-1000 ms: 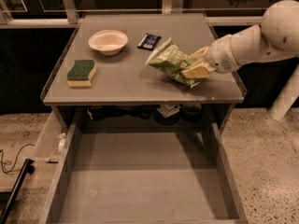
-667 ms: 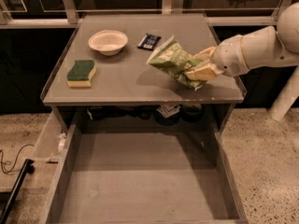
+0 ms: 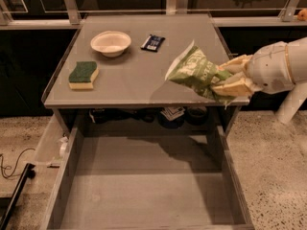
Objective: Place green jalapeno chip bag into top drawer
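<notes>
The green jalapeno chip bag (image 3: 195,72) is crinkly light green and white. It hangs in the air over the table's right front corner, tilted. My gripper (image 3: 229,78) comes in from the right on a white arm and is shut on the bag's right end. The top drawer (image 3: 144,186) is pulled out wide below the tabletop's front edge, grey with a plain flat bottom and nothing in it. The bag is above and to the right of the drawer's back right part.
On the grey tabletop (image 3: 144,80) sit a white bowl (image 3: 111,42), a small dark-blue wrapper (image 3: 153,42) and a green-and-yellow sponge (image 3: 83,74). Dark items lie on a shelf under the tabletop (image 3: 172,114). A black cable (image 3: 12,164) lies on the floor at the left.
My gripper has lifted the chip bag off the tabletop and drawn it right and toward the table's front edge. The other objects have not moved.
</notes>
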Controlling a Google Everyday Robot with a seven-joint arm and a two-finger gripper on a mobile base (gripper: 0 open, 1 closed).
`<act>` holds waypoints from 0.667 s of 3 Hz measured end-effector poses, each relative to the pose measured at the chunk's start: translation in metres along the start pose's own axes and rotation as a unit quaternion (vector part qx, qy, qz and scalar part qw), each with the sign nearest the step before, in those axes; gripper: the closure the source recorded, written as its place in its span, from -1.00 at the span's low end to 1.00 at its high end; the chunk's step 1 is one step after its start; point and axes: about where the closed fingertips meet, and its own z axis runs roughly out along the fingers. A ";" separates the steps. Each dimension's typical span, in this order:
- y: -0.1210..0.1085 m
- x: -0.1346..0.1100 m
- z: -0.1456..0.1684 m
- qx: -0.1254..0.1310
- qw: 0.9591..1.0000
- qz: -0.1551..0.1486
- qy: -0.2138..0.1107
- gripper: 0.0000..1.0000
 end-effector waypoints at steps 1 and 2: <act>0.041 0.020 -0.022 0.001 0.999 -0.014 0.034 1.00; 0.085 0.052 -0.010 -0.019 0.998 0.003 0.058 1.00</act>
